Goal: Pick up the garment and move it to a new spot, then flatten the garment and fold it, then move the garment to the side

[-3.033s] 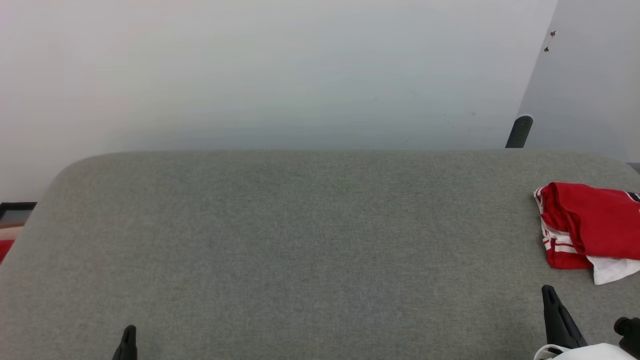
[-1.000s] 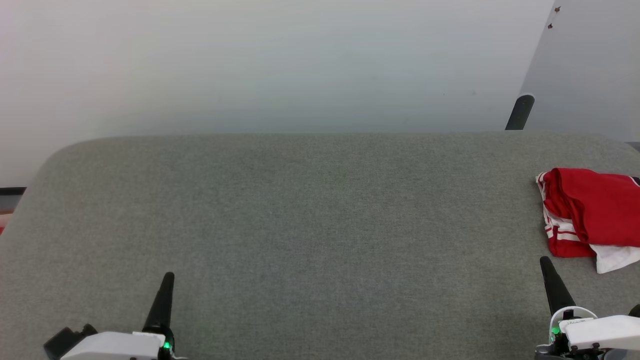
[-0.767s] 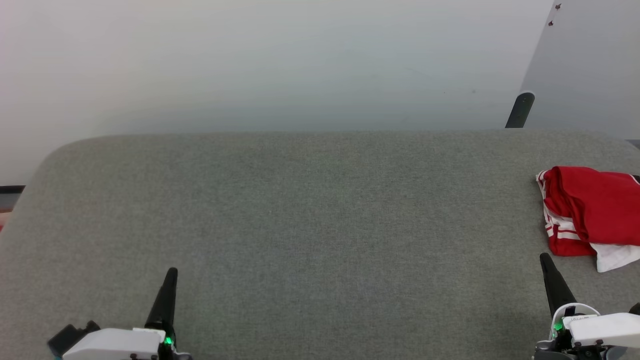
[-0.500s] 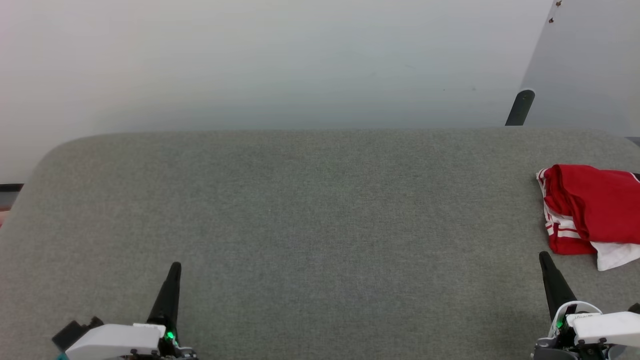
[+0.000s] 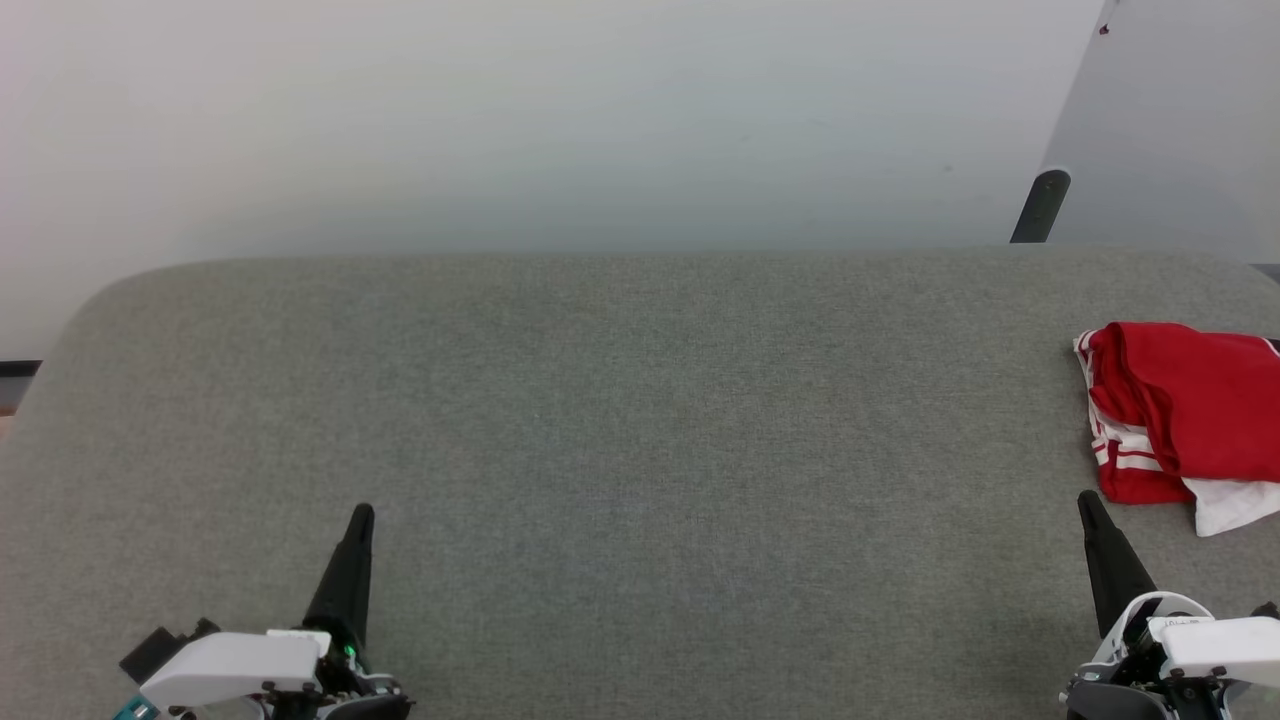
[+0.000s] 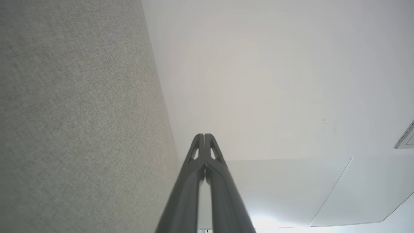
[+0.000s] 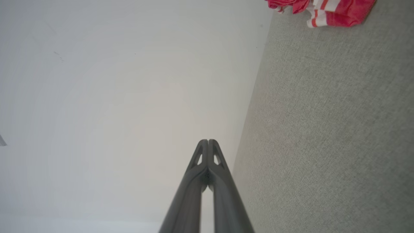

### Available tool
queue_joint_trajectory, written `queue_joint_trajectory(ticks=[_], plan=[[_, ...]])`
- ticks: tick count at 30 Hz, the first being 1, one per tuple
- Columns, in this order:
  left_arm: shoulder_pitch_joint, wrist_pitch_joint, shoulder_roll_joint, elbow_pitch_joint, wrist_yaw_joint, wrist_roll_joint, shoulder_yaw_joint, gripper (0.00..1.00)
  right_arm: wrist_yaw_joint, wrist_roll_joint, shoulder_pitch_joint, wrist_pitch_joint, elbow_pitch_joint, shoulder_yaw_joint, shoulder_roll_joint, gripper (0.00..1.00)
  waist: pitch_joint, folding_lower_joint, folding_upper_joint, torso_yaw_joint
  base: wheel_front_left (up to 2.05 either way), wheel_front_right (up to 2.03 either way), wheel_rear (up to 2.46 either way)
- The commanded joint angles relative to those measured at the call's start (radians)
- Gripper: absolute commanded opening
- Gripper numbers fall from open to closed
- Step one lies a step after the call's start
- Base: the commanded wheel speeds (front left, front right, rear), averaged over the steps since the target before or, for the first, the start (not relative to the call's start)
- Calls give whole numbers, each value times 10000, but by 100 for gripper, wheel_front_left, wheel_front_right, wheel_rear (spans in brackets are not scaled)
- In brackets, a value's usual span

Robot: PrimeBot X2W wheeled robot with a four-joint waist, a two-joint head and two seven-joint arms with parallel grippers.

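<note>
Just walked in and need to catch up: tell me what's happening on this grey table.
Nothing is being handled right now. The red and white garment lies loosely folded at the right end of the grey padded table, untouched. The left gripper and right gripper are both shut and empty at the table's near side. The right one is close to the garment but apart from it.

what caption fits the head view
Red garment at grey surface's right edge; left hand and right hand shut, empty.
</note>
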Motion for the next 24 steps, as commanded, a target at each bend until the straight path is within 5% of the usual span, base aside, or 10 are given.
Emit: queue_joint_trajectory(ticks=[1, 24], plan=[[-136, 43, -32, 2, -90, -133, 36, 0, -3, 184, -152, 65, -1, -25, 33, 0, 9, -1, 0, -2, 0, 0, 0], [-236, 157, -115, 19, -94, -434, 49, 0, -3, 642, -169, 152, 29, -32, 46, 0, 68, -1, 0, -14, 0, 0, 0]])
